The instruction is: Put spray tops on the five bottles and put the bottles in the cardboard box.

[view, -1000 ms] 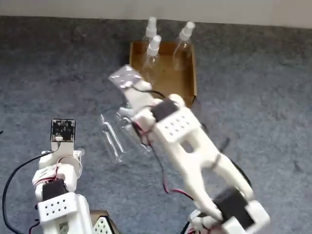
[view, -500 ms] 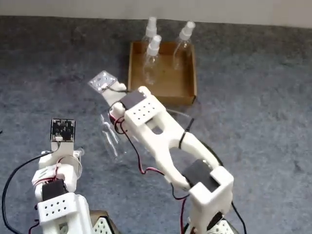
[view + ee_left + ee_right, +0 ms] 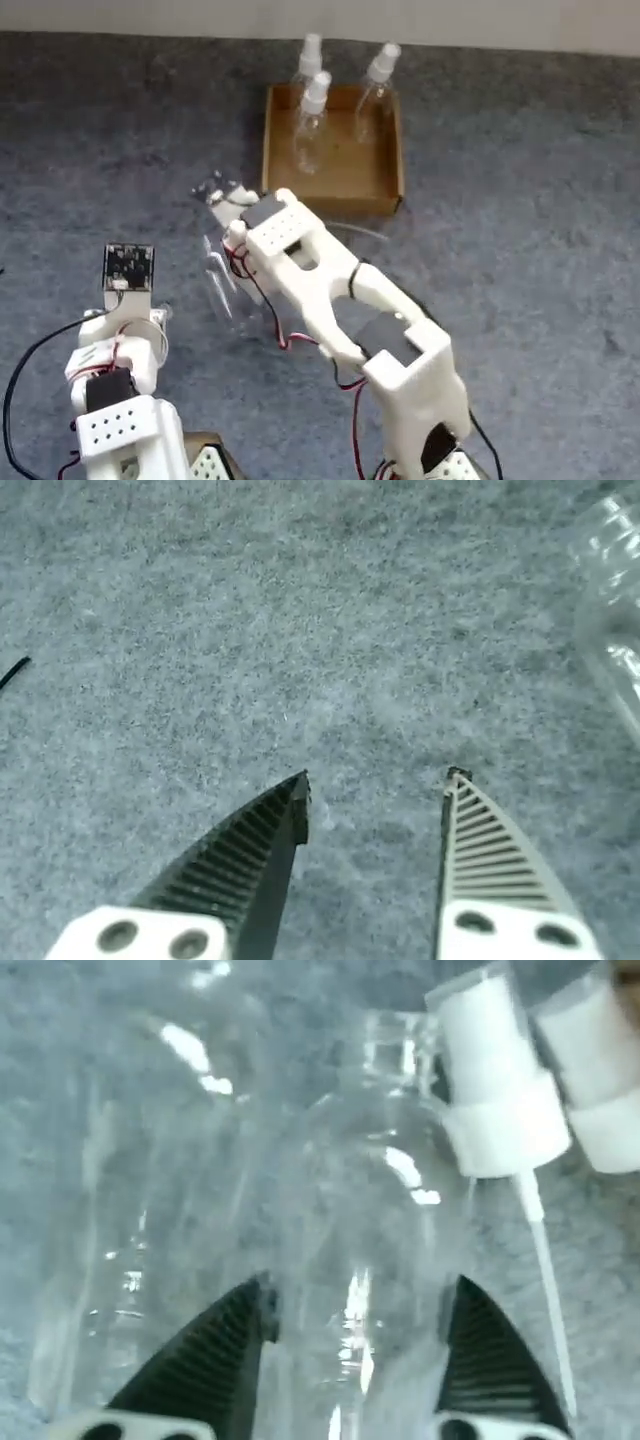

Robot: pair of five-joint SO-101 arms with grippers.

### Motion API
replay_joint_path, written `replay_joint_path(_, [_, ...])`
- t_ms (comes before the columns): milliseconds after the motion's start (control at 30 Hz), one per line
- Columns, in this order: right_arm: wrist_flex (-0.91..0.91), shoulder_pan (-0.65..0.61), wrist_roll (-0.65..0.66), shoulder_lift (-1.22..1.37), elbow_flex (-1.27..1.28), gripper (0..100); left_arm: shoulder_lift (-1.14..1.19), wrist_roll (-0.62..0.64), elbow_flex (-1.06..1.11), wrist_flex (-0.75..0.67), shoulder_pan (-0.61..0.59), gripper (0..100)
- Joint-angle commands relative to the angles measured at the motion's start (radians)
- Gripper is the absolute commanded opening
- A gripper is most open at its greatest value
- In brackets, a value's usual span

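Near the front left corner of the grey tabletop, the left gripper hangs just above the surface, its jaws spread with nothing between them. To its right, toward the middle, two clear bottles lie side by side. The right gripper is closing astride one of them, with two loose spray tops lying by its neck. At the far edge sits the cardboard box, with three capped bottles upright inside.

Bare carpet before left hand; right arm overhangs lying bottles, probably blocking overhead access.
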Motion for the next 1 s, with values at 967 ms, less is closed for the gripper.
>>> replay_joint_path(967, [0.065,0.619,0.092,-0.78,0.506,0.3,0.002,-0.012,-0.05,0.034,0.021,17])
